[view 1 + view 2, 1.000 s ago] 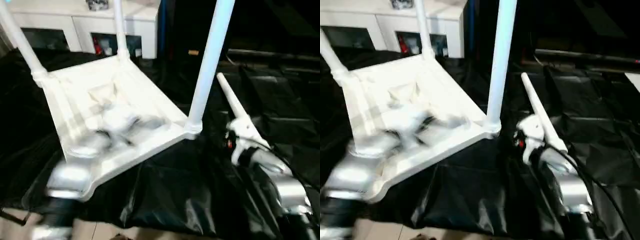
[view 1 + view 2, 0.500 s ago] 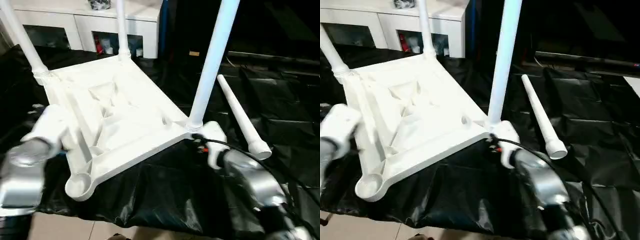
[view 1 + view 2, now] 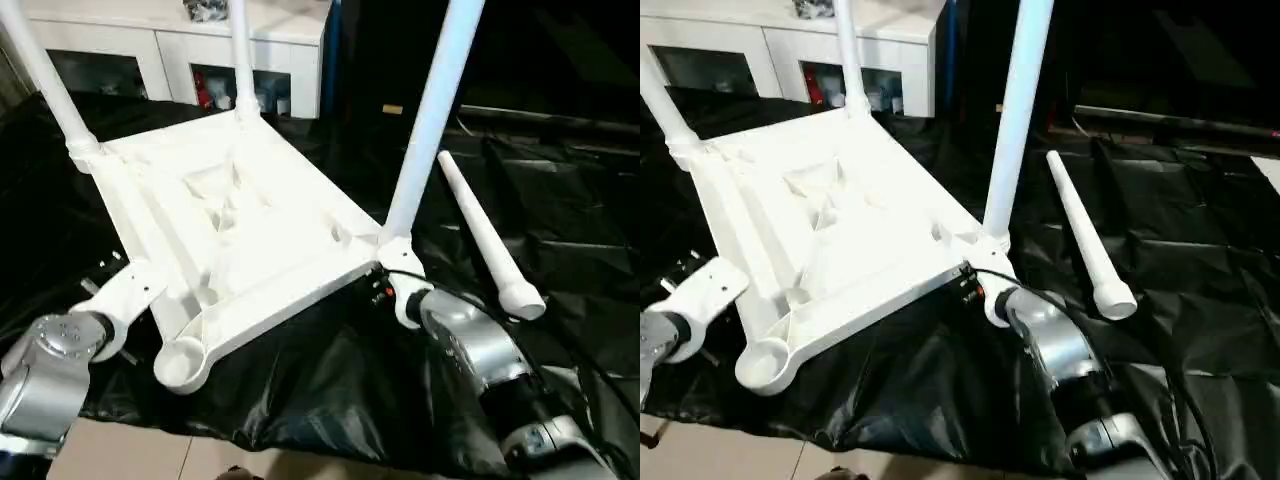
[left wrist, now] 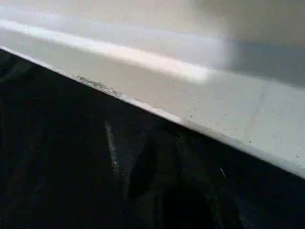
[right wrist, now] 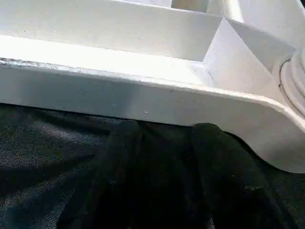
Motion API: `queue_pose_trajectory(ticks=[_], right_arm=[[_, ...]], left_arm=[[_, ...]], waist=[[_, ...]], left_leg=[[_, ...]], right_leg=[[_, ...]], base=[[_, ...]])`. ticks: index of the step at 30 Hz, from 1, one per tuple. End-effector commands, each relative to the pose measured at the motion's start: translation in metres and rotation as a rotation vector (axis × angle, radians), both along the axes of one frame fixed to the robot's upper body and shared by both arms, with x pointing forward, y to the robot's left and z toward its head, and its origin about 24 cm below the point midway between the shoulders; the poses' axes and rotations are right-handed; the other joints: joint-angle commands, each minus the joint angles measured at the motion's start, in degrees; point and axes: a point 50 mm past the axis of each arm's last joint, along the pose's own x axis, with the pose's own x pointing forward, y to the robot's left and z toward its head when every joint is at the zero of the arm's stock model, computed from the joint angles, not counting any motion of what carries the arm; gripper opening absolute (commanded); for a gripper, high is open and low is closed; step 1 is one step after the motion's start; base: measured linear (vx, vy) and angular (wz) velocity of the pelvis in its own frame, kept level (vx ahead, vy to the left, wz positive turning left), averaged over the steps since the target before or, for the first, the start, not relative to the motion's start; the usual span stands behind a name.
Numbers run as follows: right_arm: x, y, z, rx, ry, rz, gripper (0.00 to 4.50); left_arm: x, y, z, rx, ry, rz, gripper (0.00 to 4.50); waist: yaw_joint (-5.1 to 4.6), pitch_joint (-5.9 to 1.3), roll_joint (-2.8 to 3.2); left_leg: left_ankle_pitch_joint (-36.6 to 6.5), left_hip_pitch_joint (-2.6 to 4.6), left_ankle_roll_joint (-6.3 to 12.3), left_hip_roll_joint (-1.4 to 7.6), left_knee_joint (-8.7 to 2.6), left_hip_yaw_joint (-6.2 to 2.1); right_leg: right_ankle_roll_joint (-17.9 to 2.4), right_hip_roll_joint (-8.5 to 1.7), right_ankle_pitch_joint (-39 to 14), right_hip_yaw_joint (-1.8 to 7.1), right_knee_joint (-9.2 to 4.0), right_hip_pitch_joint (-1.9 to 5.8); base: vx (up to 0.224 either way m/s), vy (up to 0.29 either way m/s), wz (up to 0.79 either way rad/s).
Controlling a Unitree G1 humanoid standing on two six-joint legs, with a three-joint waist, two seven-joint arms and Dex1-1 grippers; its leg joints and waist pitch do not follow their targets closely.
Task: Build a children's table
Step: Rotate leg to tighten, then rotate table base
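The children's table lies upside down on a black sheet, its ribbed white top [image 3: 250, 230] facing up. Three white legs stand in its corner sockets, the nearest [image 3: 430, 110] at the near right corner. The near left socket [image 3: 180, 365] holds nothing. A loose white leg [image 3: 485, 235] lies on the sheet to the right. My left gripper [image 3: 140, 280] is at the top's left rim [image 4: 200, 95], shut. My right gripper [image 5: 164, 126] sits at the rim below the near right corner, its two black fingers [image 5: 124, 157] apart with nothing between them.
A white cabinet [image 3: 170, 40] stands behind the table. The black sheet [image 3: 330, 380] covers the work area and ends at a pale floor [image 3: 200, 455] in front. Dark furniture stands at the back right.
My left arm has drawn back from over the underside to the left rim and its gripper has shut. My right arm has left the loose leg and come to the near right corner, fingers narrowing.
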Motion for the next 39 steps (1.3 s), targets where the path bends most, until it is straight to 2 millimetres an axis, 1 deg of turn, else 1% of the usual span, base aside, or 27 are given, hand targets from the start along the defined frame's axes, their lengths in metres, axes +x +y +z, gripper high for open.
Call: queue_pose_trajectory(ticks=[1,4,5,6,7,9,10,11,12,13,14,15,16,17,19,21,23,24,26,29,30,32,34,35,36,38,39], right_arm=[[0.002,-0.002,0.0,-0.018,-0.009,-0.009,1.63],[0.003,-0.003,-0.001,-0.028,-0.014,-0.007,1.35],[0.003,-0.003,-0.001,-0.03,-0.015,-0.006,1.27],[0.003,-0.003,-0.002,-0.033,-0.016,-0.005,1.09],[0.004,-0.003,-0.002,-0.035,-0.016,-0.004,1.09],[0.004,-0.002,-0.003,-0.038,-0.016,0.004,0.92],[0.005,-0.002,-0.002,-0.038,-0.016,0.006,0.8],[0.005,-0.002,-0.002,-0.038,-0.016,0.006,0.68],[0.005,-0.002,-0.002,-0.038,-0.016,0.007,0.6],[0.006,-0.002,-0.002,-0.039,-0.018,0.009,0.54],[0.006,-0.002,-0.002,-0.039,-0.019,0.012,0.47],[0.007,-0.002,-0.002,-0.04,-0.02,0.014,0.36],[0.007,-0.002,-0.002,-0.04,-0.02,0.014,0.36],[0.007,-0.001,-0.002,-0.04,-0.021,0.016,0.16],[0.008,-0.001,-0.002,-0.04,-0.022,0.017,0.05],[0.009,-0.001,-0.002,-0.041,-0.022,0.018,0.02],[0.01,0.0,-0.002,-0.043,-0.023,0.02,0.02],[0.01,0.0,-0.002,-0.044,-0.023,0.021,0.02],[0.011,0.001,-0.003,-0.047,-0.025,0.021,0.02],[0.014,0.002,-0.002,-0.05,-0.029,0.021,0.02],[0.015,0.002,-0.002,-0.05,-0.029,0.02,0.02],[0.016,0.003,-0.003,-0.05,-0.029,0.02,0.02],[0.018,0.006,-0.003,-0.049,-0.032,0.022,0.02],[0.019,0.007,-0.003,-0.047,-0.034,0.024,0.02],[0.02,0.009,-0.003,-0.045,-0.036,0.025,0.02],[0.02,0.01,-0.003,-0.045,-0.036,0.026,0.02],[0.021,0.011,-0.002,-0.043,-0.039,0.028,0.02]], left_arm=[[0.005,0.004,0.016,0.021,-0.048,0.002,0.0],[0.008,0.008,0.031,0.044,-0.097,0.025,0.0],[0.009,0.006,0.037,0.013,-0.117,0.017,0.0],[0.009,0.003,0.04,-0.009,-0.113,0.001,0.0],[0.007,0.0,0.042,-0.014,-0.099,-0.027,0.0],[0.006,-0.004,0.045,0.004,-0.073,-0.074,0.0],[0.008,-0.005,0.047,-0.001,-0.088,-0.078,0.0],[0.009,-0.006,0.049,-0.007,-0.1,-0.079,0.0],[0.011,-0.008,0.049,-0.02,-0.108,-0.087,0.0],[0.013,-0.01,0.047,-0.034,-0.103,-0.095,0.0],[0.013,-0.014,0.043,-0.042,-0.079,-0.113,0.0],[0.014,-0.016,0.04,-0.067,-0.058,-0.11,0.0],[0.014,-0.017,0.039,-0.074,-0.053,-0.109,0.0],[0.014,-0.018,0.036,-0.078,-0.029,-0.116,0.0],[0.015,-0.019,0.029,-0.059,0.013,-0.14,0.0],[0.016,-0.021,0.02,-0.061,0.058,-0.162,0.0],[0.016,-0.021,0.012,-0.068,0.109,-0.182,0.0],[0.016,-0.022,0.009,-0.07,0.128,-0.189,0.0],[0.013,-0.021,0.004,-0.039,0.18,-0.228,0.0],[0.015,-0.026,0.007,-0.048,0.196,-0.274,0.0],[0.014,-0.03,0.008,-0.067,0.209,-0.301,0.0],[0.013,-0.034,0.009,-0.088,0.223,-0.338,0.0],[0.004,-0.049,0.012,-0.151,0.275,-0.469,0.0],[-0.001,-0.057,0.013,-0.184,0.302,-0.538,0.0],[-0.006,-0.063,0.015,-0.214,0.325,-0.583,0.0],[-0.008,-0.066,0.015,-0.231,0.338,-0.606,0.0],[-0.01,-0.072,0.017,-0.255,0.343,-0.644,0.0]], waist=[[-0.06,-3.04,0.89],[-0.18,-3.14,0.82],[-0.14,-3.14,0.86],[-0.11,-3.16,0.93],[-0.11,-3.2,0.84],[-0.11,-3.2,0.75],[-0.26,-3.15,0.49],[-0.19,-3.2,0.67],[-0.17,-3.18,0.69],[-0.19,-3.23,0.72],[-0.22,-3.24,0.43],[-0.24,-3.24,0.47],[-0.25,-3.23,0.58],[-0.32,-3.25,0.47],[-0.33,-3.28,0.41],[-0.27,-3.37,0.43],[-0.25,-3.38,0.73],[-0.43,-3.43,0.68],[-0.46,-3.44,0.69],[-0.85,-3.28,0.72],[-0.81,-3.27,0.78],[-0.77,-3.28,0.75],[-0.77,-3.29,0.57],[-0.93,-3.16,0.55],[-1.0,-3.19,0.59],[-0.97,-3.22,0.63],[-1.08,-3.36,0.73]], left_leg=[[-22.49,1.67,-2.58,2.01,-4.82,-1.13],[-21.2,1.46,-2.6,2.1,-4.84,-1.16],[-20.98,1.57,-2.59,2.09,-4.78,-1.12],[-20.39,1.59,-2.56,2.08,-4.73,-1.05],[-19.8,1.44,-2.59,2.07,-4.75,-1.03],[-19.67,1.4,-2.28,2.02,-4.69,-0.99],[-19.59,1.24,-2.18,1.99,-4.73,-0.98],[-19.34,1.39,-2.19,1.97,-4.63,-0.89],[-19.33,1.44,-2.22,1.96,-4.59,-0.87],[-19.07,1.36,-2.36,1.96,-4.63,-0.91],[-19.18,1.44,-2.35,1.97,-4.59,-0.84],[-19.01,1.38,-2.34,1.95,-4.6,-0.89],[-18.99,1.39,-2.49,1.96,-4.63,-0.89],[-18.9,1.32,-2.49,1.94,-4.62,-0.87],[-18.88,1.34,-2.22,1.86,-4.56,-0.83],[-18.54,1.37,-2.14,1.85,-4.51,-0.82],[-18.17,1.36,-2.31,1.87,-4.58,-0.89],[-18.24,1.3,-2.5,1.93,-4.64,-0.91],[-18.96,1.4,-2.49,1.91,-4.6,-0.96],[-20.32,1.44,-2.79,1.95,-4.69,-1.04],[-20.88,1.63,-3.02,2.03,-4.63,-1.01],[-20.95,1.57,-3.11,2.02,-4.67,-1.07],[-21.05,1.57,-3.1,2.06,-4.7,-1.12],[-21.38,1.37,-3.18,2.04,-4.8,-1.22],[-21.36,1.4,-3.23,2.1,-4.85,-1.2],[-20.63,1.53,-3.3,2.12,-4.7,-1.0],[-19.65,1.38,-3.27,2.06,-4.68,-0.95]], right_leg=[[-9.2,-3.48,-20.47,1.84,-4.87,0.89],[-9.42,-3.57,-19.44,1.79,-4.68,1.13],[-9.52,-3.48,-19.04,1.8,-4.67,1.02],[-9.92,-3.44,-17.92,1.82,-4.59,1.05],[-10.26,-3.47,-17.01,1.78,-4.44,1.22],[-10.39,-3.47,-17.12,1.8,-4.37,1.19],[-10.32,-3.43,-17.33,1.78,-4.38,1.3],[-10.3,-3.43,-17.34,1.83,-4.38,1.17],[-10.33,-3.45,-17.36,1.84,-4.42,1.13],[-10.36,-3.42,-17.06,1.8,-4.33,1.27],[-10.27,-3.36,-17.17,1.78,-4.4,1.2],[-10.28,-3.41,-17.15,1.79,-4.29,1.3],[-10.39,-3.42,-17.23,1.77,-4.29,1.28],[-10.37,-3.46,-17.21,1.78,-4.29,1.38],[-9.91,-3.43,-17.98,1.83,-4.38,1.25],[-9.87,-3.47,-17.78,1.85,-4.41,1.23],[-10.13,-3.46,-16.68,1.85,-4.31,1.3],[-10.46,-3.42,-15.85,1.79,-4.18,1.41],[-10.63,-3.52,-16.31,1.76,-4.29,1.35],[-10.73,-3.55,-18.12,1.77,-4.34,1.3],[-10.73,-3.64,-18.74,1.81,-4.47,1.16],[-10.82,-3.72,-19.02,1.78,-4.42,1.25],[-11.18,-3.84,-19.25,1.77,-4.43,1.23],[-11.22,-3.79,-19.8,1.7,-4.34,1.31],[-11.17,-3.77,-19.8,1.69,-4.32,1.36],[-11.5,-3.7,-18.32,1.81,-4.24,1.23],[-11.8,-3.6,-16.25,1.77,-3.96,1.42]], base=[[0.0,0.0,0.0],[0.0,0.0,0.0],[0.0,0.0,0.0],[0.0,0.0,0.0],[0.0,0.0,0.0],[0.0,0.0,0.0],[0.0,0.0,0.0],[0.0,0.0,0.0],[0.0,0.0,0.0],[0.0,0.0,0.0],[0.0,0.0,0.0],[0.0,0.0,0.0],[0.0,0.0,0.0],[0.0,0.0,0.0],[0.0,0.0,0.0],[0.0,0.0,0.0],[0.0,0.0,0.0],[0.0,0.0,0.0],[0.0,0.0,0.0],[0.0,0.0,0.0],[0.0,0.0,0.0],[0.0,0.0,0.0],[0.0,0.0,0.0],[0.0,0.0,0.0],[0.0,0.0,0.0],[0.0,0.0,0.0],[0.0,0.0,0.0]])
